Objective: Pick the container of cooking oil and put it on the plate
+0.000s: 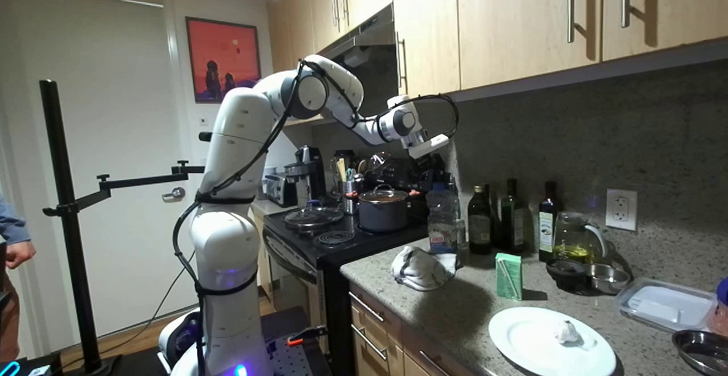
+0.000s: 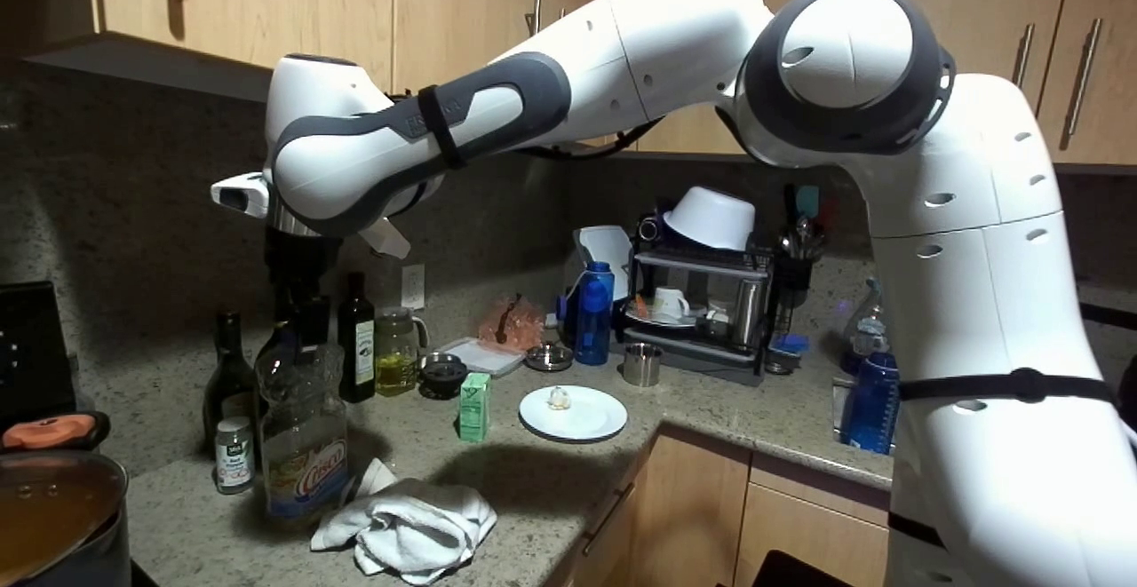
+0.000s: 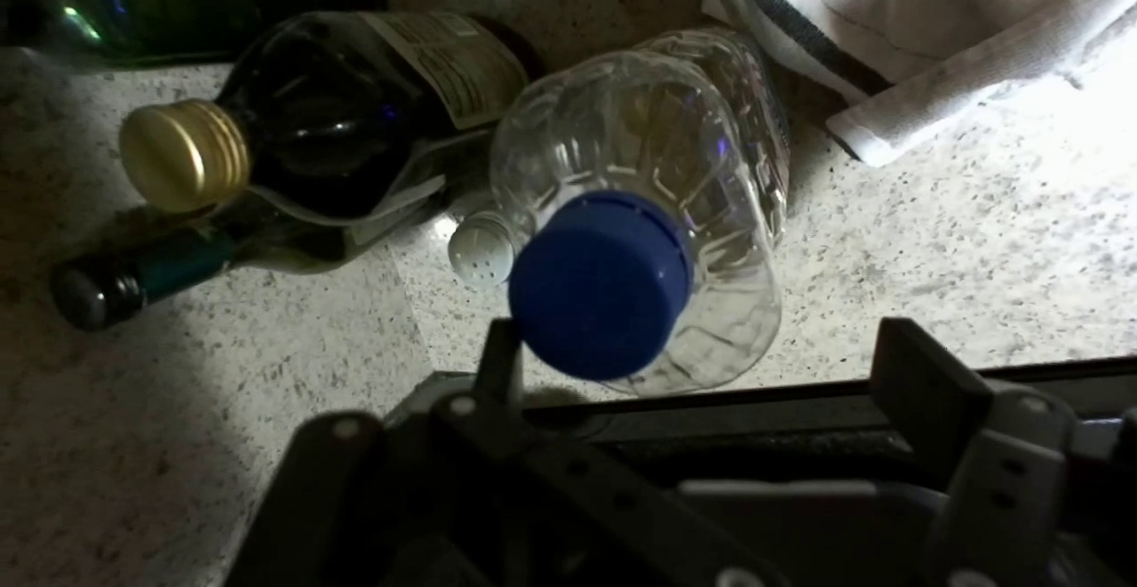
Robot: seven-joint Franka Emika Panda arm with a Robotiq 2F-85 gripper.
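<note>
Gripper [image 3: 700, 347] hangs near the top of the oil bottle [image 2: 304, 445], fingers [image 3: 928, 384] apart; approach seems in hand, next likely calling for centring on its blue cap [image 3: 597, 289], then closing.

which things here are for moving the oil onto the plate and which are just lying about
For the job:
Crisco bottle, likely the cooking oil
white plate, where it should go
end effector, open

Just lying about:
striped towel
green carton
garlic-like bulb on the plate
lidded pot
</note>
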